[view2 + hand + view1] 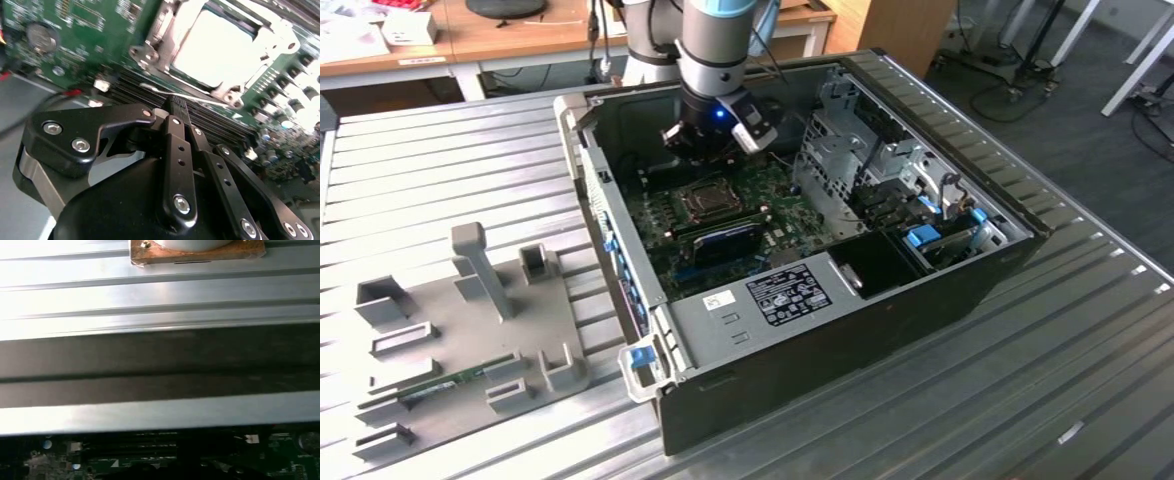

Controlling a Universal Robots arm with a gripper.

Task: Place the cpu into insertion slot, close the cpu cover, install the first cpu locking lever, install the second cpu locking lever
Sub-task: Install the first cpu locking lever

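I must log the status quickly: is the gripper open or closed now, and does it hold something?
Gripper: jaws shut, nothing visible between them, just above the green motherboard.

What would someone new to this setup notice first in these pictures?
The open computer case lying on the ribbed metal table, its green motherboard exposed, draws the eye first. The arm reaches down into it, its gripper hanging close by the silver-rimmed insertion slot. On the exterior view's left sits a grey holder tray.
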